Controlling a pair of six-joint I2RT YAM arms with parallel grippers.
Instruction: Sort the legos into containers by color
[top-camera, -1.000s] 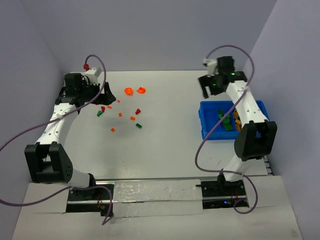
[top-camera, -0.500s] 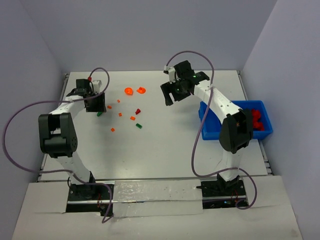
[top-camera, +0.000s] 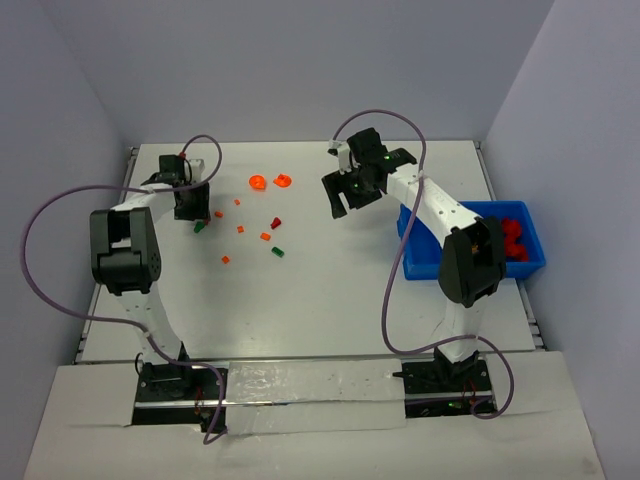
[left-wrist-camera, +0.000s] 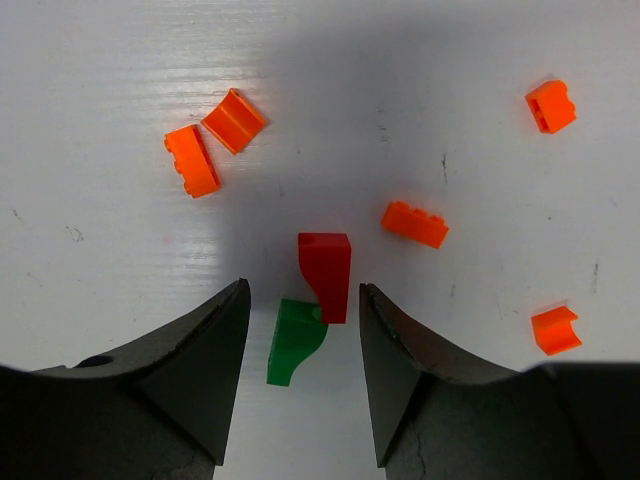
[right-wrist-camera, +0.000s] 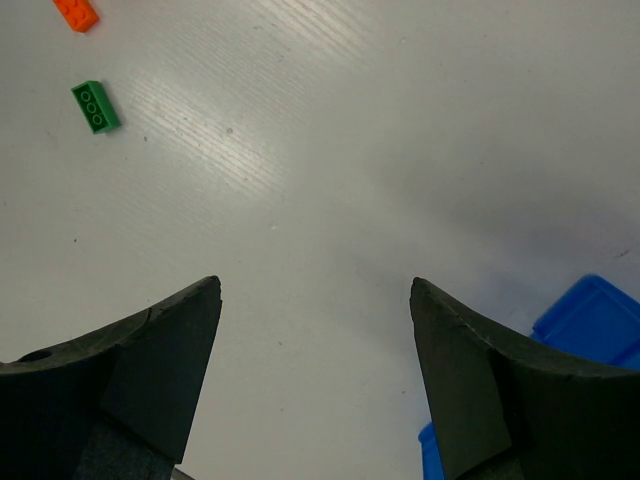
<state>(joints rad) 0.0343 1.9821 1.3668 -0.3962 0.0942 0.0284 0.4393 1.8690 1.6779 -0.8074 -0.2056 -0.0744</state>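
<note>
Picking looks to be the step in hand. The left gripper (left-wrist-camera: 302, 296) is hanging with its fingers spread over a red brick (left-wrist-camera: 325, 275) and a green brick (left-wrist-camera: 295, 340), which are touching each other right between the fingertips. As I judge it, closing there would be catching both colours, so the next move is calling for a nudge toward 12 o'clock, onto the red one alone. Several orange bricks (left-wrist-camera: 414, 223) are lying around the pair, from 10 o'clock round to 4 o'clock, all apart from it.

The right gripper (right-wrist-camera: 314, 290) is hovering with its fingers wide and nothing between them, a loose green brick (right-wrist-camera: 95, 106) lying off at 10 o'clock.

On the table (top-camera: 330, 300), the blue bin (top-camera: 425, 265) is sitting at 3 o'clock, hard by that edge, with red bricks (top-camera: 512, 240) showing in its outer end. The unsorted scatter is lying at 10 to 11 o'clock, two round orange pieces (top-camera: 258, 183) farthest back.

The left gripper is working close to the 9 o'clock edge and the wall (top-camera: 60, 120), so outward swing is looking tight. The middle of the table is offering open room, though the right arm is standing across the way to the bin.
</note>
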